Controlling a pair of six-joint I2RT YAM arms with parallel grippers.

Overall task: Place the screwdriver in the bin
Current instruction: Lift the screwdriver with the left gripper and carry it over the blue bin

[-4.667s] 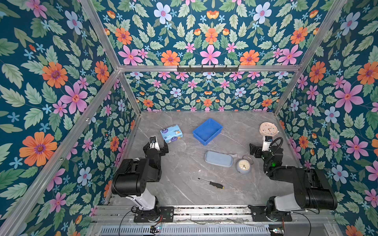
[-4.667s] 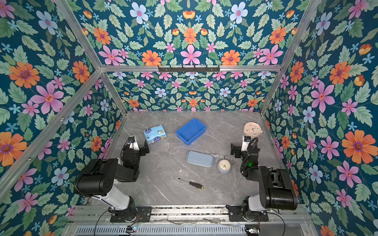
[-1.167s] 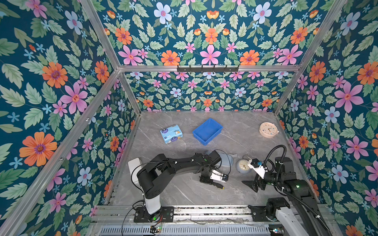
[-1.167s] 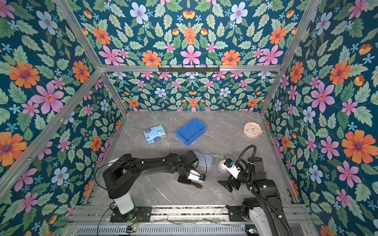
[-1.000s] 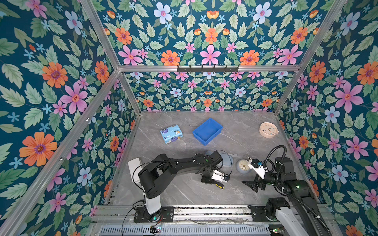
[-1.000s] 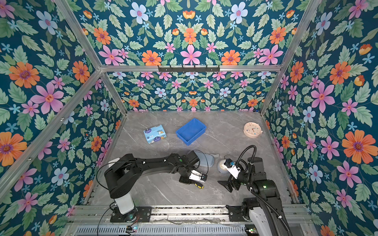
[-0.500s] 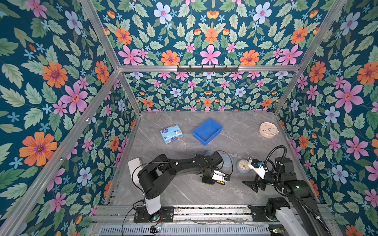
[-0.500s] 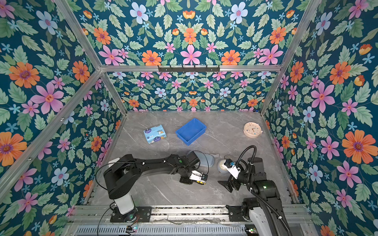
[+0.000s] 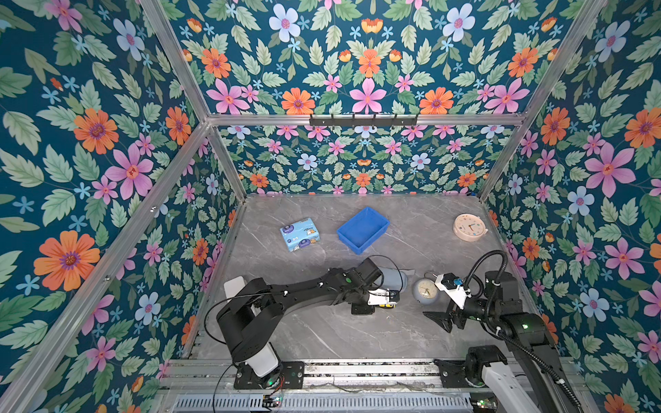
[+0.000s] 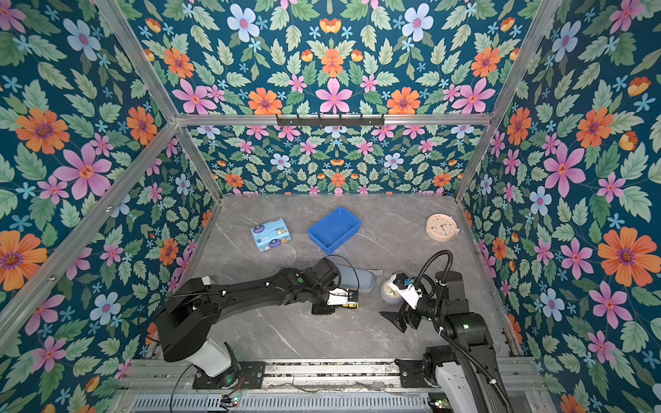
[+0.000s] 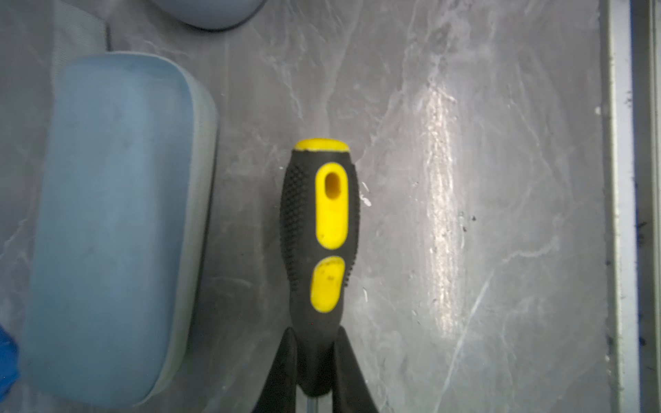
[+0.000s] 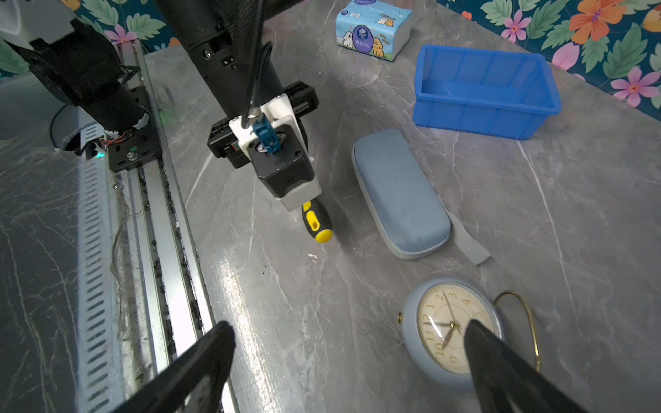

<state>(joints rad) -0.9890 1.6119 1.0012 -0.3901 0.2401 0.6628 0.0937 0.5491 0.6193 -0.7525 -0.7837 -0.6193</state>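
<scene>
"So, which step is this?"

"The grasp is made, I'd say. The left hand is clenched on the neck of the small screwdriver with the black and yellow handle. It's near the middle of the front edge of the grey marbled bench, just beside the pale blue rounded case. I cannot tell whether it's clear of the surface."

"And next?"

"Lift it, carry it past the case to the bright blue plastic bin toward the back edge, and let go. The right hand is released and empty, near the blue-grey round clock."

"The room?"

"Floral-papered walls and an aluminium frame. The bench looks smooth and glossy."
</scene>
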